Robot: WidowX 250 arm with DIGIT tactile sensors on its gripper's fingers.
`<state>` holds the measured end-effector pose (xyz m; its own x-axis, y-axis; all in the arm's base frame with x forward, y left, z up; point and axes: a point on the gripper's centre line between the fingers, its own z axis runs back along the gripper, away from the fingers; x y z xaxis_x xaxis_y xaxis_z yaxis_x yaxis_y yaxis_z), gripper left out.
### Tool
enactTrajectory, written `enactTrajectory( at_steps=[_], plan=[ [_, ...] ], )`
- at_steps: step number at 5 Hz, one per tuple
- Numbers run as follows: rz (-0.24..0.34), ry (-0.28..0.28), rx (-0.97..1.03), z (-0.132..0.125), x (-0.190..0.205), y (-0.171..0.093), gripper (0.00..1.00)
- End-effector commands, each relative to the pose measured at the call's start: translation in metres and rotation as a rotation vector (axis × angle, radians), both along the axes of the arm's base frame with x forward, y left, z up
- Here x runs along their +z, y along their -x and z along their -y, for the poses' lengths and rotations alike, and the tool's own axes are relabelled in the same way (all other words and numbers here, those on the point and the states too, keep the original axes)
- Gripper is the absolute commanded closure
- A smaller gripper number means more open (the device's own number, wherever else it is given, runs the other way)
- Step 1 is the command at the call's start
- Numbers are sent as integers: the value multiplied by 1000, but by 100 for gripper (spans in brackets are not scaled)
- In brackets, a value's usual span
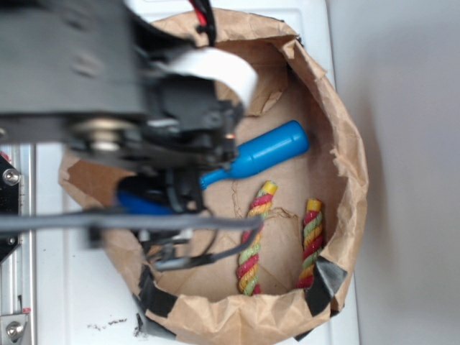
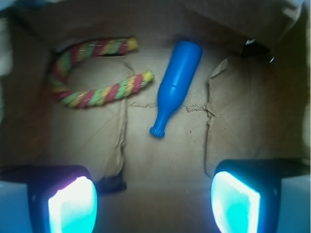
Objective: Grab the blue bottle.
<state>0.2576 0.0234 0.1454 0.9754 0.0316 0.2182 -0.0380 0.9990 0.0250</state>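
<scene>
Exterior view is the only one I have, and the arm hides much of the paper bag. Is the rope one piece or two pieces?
Observer: One piece. In the wrist view the rope toy is bent in a U shape; its curved end is hidden from you.
Operator: Can you see the whole blue bottle?
Observer: Yes. The blue bottle lies flat on the paper bag floor, with the flared lip toward the camera. Nothing touches it.
Operator: Are the fingers open?
Observer: Yes. The two fingers are wide apart at the bottom of the wrist view and hold nothing. The gripper is not yet around the bottle.
</scene>
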Motion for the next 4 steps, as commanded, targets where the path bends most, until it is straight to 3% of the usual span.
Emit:
enactTrajectory(
  at_steps=[1,3,4],
  plan=[
    [44,-118,28,6,-35,-38,0],
    [61,-104,-3,22,-57,-55,0],
    [79,-65,3,27,-60,-65,0]
  ],
)
